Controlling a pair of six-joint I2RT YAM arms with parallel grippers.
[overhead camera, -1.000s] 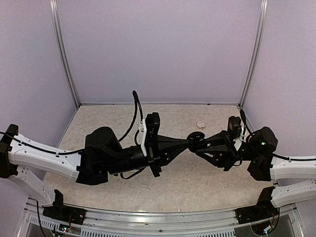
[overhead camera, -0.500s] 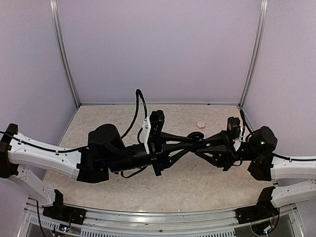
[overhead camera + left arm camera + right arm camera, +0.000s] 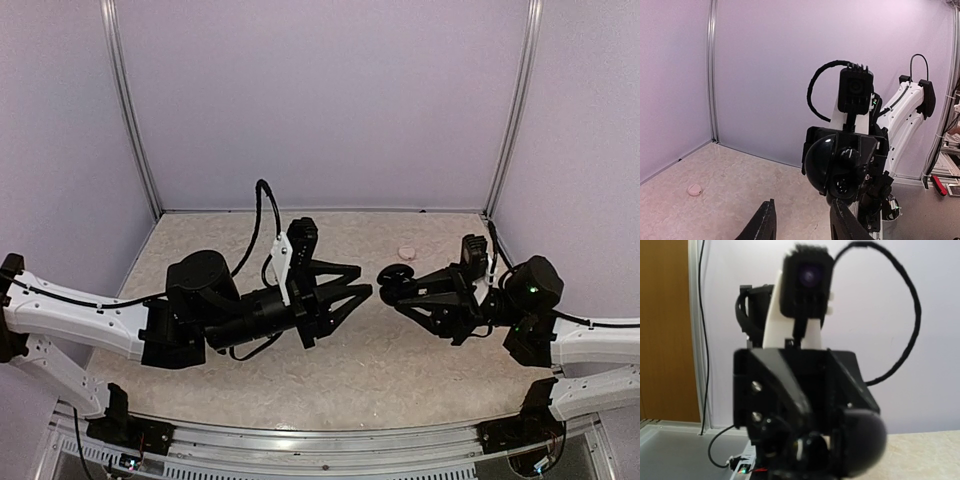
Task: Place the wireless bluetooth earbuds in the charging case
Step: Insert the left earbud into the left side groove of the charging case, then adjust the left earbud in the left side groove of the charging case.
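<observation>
Currently the left gripper [image 3: 364,281] is open with nothing in it. Its 2 fingers [image 3: 764,224] show a clear gap in the left wrist view. The tips point across at the right arm, near the case but not touching it.

The right gripper [image 3: 393,283] is clamped down on the charging case [image 3: 401,274] and holds it at the fingertips, up off the table [image 3: 400,370]. Both grippers face each other at mid-table, tips close but apart.

In the left wrist view the case has its hinged lid swung open. The glossy round dome [image 3: 823,161] sits on the left and the cavity side faces the camera.

Earbuds: I can't pick them out against the black case in any of the 3 views, so I can't tell whether they are seated.

The right wrist view is badly blurred. It shows the left arm's wrist head-on and a dark round shape [image 3: 864,440] at lower right, but no detail.

1 pale pink round object [image 3: 406,252] lies on the table beyond the case, toward the back wall, apart from both grippers.
</observation>
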